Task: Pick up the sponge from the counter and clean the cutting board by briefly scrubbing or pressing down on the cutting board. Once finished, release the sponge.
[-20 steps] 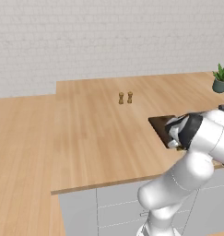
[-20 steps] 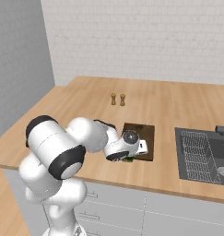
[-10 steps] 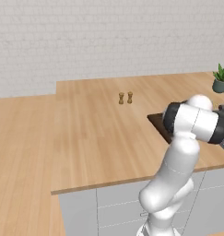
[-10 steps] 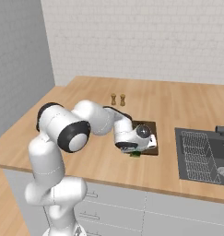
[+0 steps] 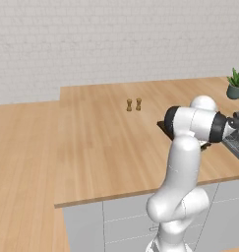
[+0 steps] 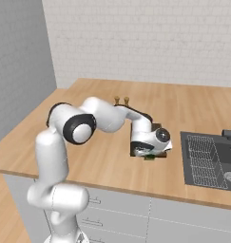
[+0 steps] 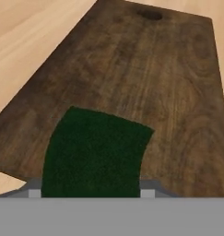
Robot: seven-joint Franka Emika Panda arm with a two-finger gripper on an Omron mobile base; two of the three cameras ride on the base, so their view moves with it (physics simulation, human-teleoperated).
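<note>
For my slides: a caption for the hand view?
Gripper holds green sponge over dark cutting board.

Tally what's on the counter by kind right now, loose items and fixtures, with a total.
Sponge, held in the gripper: 1
Cutting board: 1
Brown shakers: 2
Potted plant: 1
Sink basin: 1
Total: 6

Dark green sponge (image 7: 95,154): rough, matt, fibrous face. Cutting board (image 7: 145,87): dark brown wood, visible grain, matt finish. Counter (image 5: 96,142): light wood planks, smooth, matt. Sink basin (image 6: 209,159): dark grey, dull, with a wire grid.
</note>
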